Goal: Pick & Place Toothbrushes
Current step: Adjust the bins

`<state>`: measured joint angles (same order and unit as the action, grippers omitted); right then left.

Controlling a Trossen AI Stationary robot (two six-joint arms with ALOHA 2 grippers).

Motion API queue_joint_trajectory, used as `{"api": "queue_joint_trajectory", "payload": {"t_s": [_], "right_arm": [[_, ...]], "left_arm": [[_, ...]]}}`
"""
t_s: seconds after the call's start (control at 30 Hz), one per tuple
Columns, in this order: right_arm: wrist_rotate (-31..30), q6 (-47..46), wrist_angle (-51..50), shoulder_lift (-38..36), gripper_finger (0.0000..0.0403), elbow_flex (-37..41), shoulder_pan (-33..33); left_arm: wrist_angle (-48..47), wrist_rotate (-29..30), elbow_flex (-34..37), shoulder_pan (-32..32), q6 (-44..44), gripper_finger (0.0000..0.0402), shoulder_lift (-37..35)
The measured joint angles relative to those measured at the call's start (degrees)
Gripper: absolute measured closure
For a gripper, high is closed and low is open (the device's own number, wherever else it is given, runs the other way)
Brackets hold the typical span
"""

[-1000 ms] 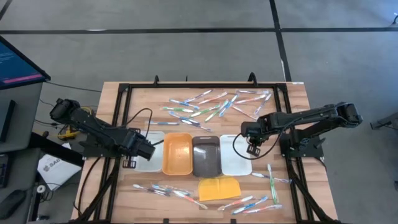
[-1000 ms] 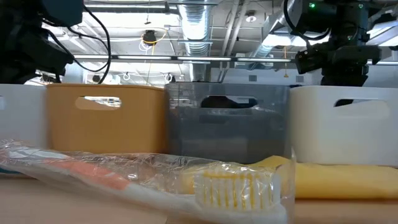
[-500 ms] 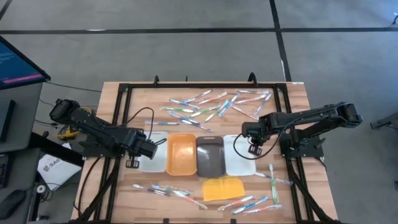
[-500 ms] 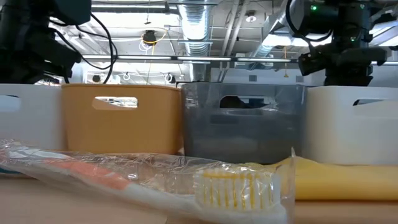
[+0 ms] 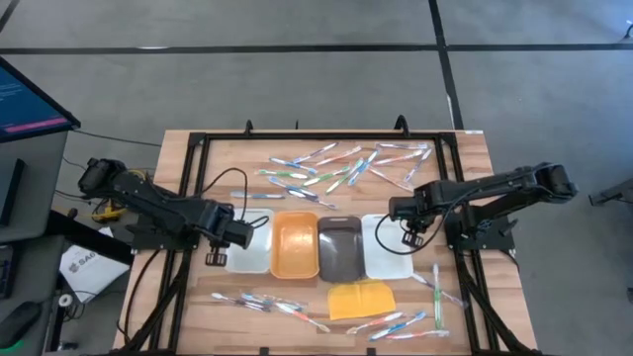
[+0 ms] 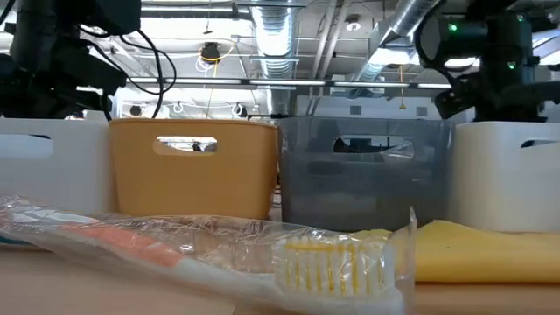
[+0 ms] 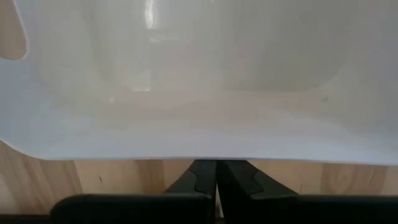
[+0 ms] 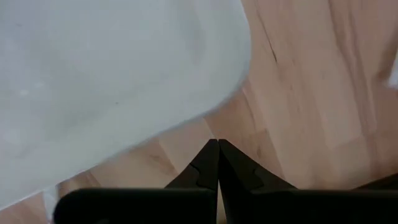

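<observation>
Both end effectors are closed and grip nothing. The left end effector (image 5: 237, 235) sits at the 9 o'clock edge of the row of 4 trays, touching or just beside the left white tray (image 5: 249, 249); the right end effector (image 5: 407, 237) hangs at the 3 o'clock edge, over the right white tray (image 5: 384, 252). The toothbrushes (image 5: 336, 168) lie scattered on the counter (image 5: 475, 148) toward 12 o'clock, with a smaller cluster (image 5: 267, 305) toward 6 o'clock beside the yellow pad (image 5: 360, 299). None is in a tray. My guess: closed fingers pressing a tray's edge could shove the row askew, sweeping the nearest brushes into a tangle or off the counter.
</observation>
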<state>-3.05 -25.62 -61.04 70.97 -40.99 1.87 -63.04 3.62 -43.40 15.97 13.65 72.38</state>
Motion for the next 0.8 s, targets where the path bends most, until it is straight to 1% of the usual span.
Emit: {"api": "queue_joint_trajectory", "payload": {"t_s": [0.17, 0.33, 0.5, 0.63, 0.8], "right_arm": [[0.00, -1.94, 0.09, -2.05, 0.0403, 2.96, 0.00], [0.00, -2.50, 0.26, -5.41, 0.0403, 3.14, 0.00], [-0.45, -2.83, 0.06, -9.22, 0.0403, 3.19, 0.00], [-2.62, -3.89, -0.51, -11.29, 0.0403, 3.19, 0.00], [-4.80, -4.41, -1.67, -12.55, 0.0403, 3.19, 0.00]], "left_arm": [[0.88, 0.12, -1.18, -1.48, -1.49, 0.0400, 0.00], [1.91, 1.14, -3.69, -2.62, -2.94, 0.0400, 0.00], [3.51, 1.23, -4.16, -3.59, -4.06, 0.0400, 0.21], [3.01, 4.96, -4.23, -3.72, -4.03, 0.0400, 0.42], [-2.31, 10.54, -6.86, -3.72, -1.97, 0.0400, 0.04]]}}
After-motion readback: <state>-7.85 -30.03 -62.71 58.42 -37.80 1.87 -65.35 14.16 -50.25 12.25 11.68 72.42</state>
